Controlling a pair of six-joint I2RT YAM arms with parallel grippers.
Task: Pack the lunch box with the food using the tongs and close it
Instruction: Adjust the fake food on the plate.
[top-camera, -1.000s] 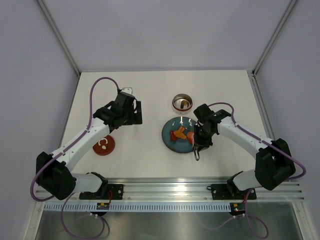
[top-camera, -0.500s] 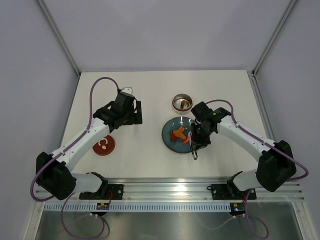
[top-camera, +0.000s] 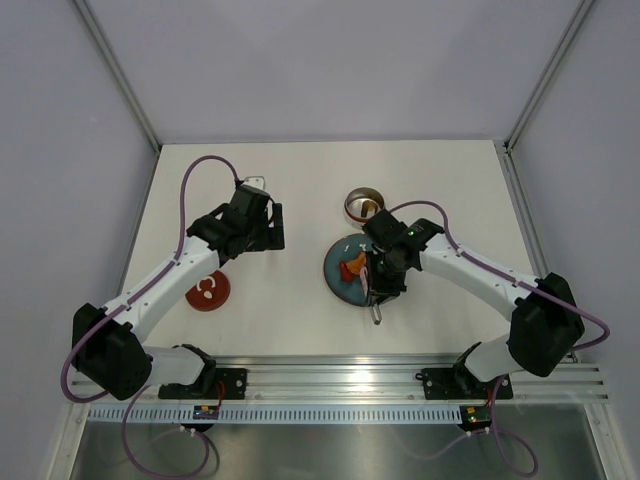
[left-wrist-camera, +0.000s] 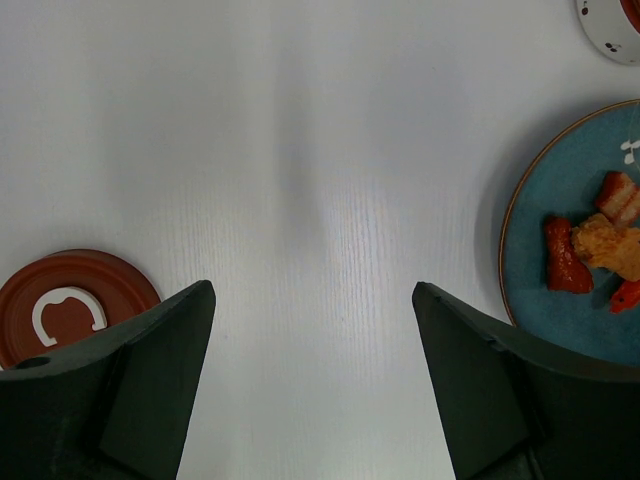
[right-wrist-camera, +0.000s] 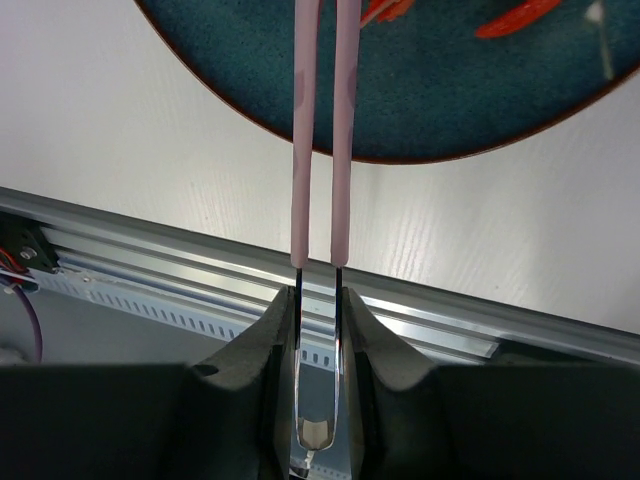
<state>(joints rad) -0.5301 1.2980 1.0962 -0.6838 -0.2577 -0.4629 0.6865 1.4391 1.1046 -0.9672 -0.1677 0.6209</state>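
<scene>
The steel lunch box (top-camera: 364, 207) stands open behind the teal plate (top-camera: 338, 278); its red lid (top-camera: 208, 291) lies far to the left. Orange and red food (top-camera: 355, 268) sits on the plate. My right gripper (top-camera: 381, 288) hangs over the plate's near right part, shut on the tongs (top-camera: 377, 312). In the right wrist view the gripper (right-wrist-camera: 320, 300) squeezes the tongs (right-wrist-camera: 320, 150), whose two pink-sleeved arms run nearly parallel over the plate (right-wrist-camera: 450, 90); their tips are cut off at the top, beside red food (right-wrist-camera: 515, 18). My left gripper (top-camera: 255, 225) is open over bare table, with nothing in it.
In the left wrist view the open left gripper (left-wrist-camera: 312, 300) frames white table, with the lid (left-wrist-camera: 65, 305) at lower left, the plate (left-wrist-camera: 570, 310) with food (left-wrist-camera: 600, 240) at right and the lunch box (left-wrist-camera: 610, 15) in the top corner. An aluminium rail (top-camera: 340, 375) runs along the near edge.
My right arm has swung left with the tongs, from the plate's right edge to over its near right part. The left arm has not moved.
</scene>
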